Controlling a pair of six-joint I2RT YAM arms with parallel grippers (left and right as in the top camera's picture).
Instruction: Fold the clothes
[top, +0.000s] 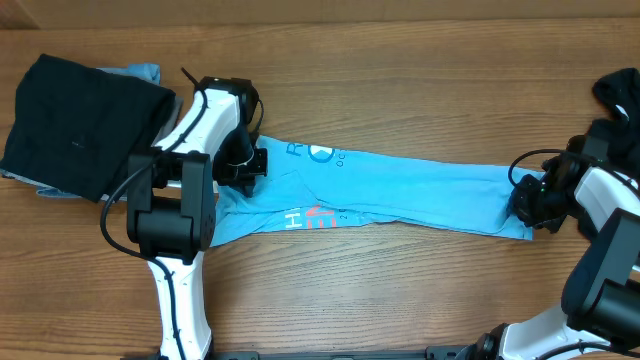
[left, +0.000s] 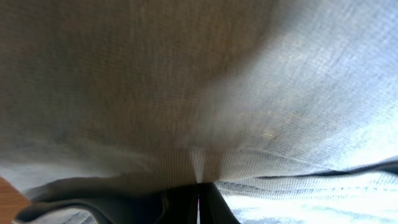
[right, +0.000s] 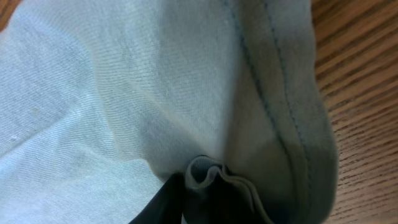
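Note:
The light blue T-shirt (top: 400, 190) lies stretched into a long band across the table, with white print and red-and-white lettering near its left half. My left gripper (top: 248, 162) is shut on the shirt's left end; the left wrist view shows fabric (left: 205, 93) filling the frame and pinched between the fingers (left: 199, 199). My right gripper (top: 524, 200) is partly open at the shirt's right end; the right wrist view shows bunched fabric (right: 155, 93) and a stitched hem between the fingers (right: 208, 183).
A folded black garment (top: 85, 120) lies at the far left on top of another light blue piece (top: 145, 72). A dark garment (top: 620, 92) sits at the right edge. Bare wooden table (top: 400, 290) lies in front of the shirt.

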